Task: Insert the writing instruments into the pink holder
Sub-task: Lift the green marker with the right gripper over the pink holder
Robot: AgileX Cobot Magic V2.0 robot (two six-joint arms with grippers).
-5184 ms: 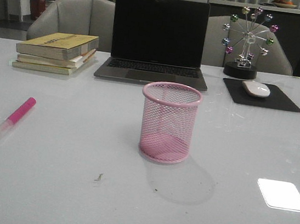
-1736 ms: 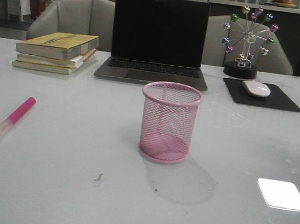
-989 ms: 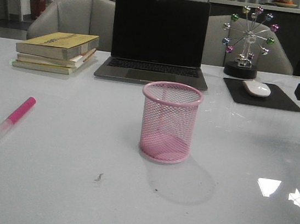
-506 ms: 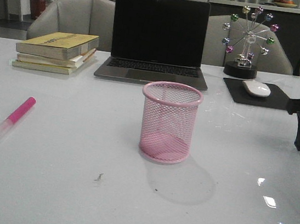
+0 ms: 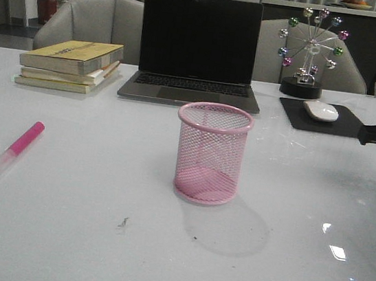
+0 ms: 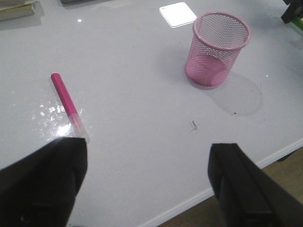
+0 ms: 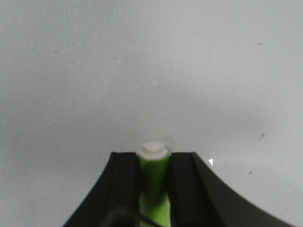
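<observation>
The right gripper (image 7: 154,189) pinches the green marker (image 7: 153,182) between its fingers, the marker's long axis running along them, whitish end outward. The pink cup (image 5: 212,153) stands mid-table, well to its left. The left gripper (image 6: 147,189) is spread wide; the pink marker (image 6: 68,106) lies nearer it.

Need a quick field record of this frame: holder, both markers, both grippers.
holder: pink holder upright at table centre, empty
pink marker: pink marker lying flat on table, robot's left side, untouched
green marker: green marker between right gripper fingers
left gripper: left gripper open, above table near pink marker
right gripper: shut on green marker, at table's right edge
</observation>
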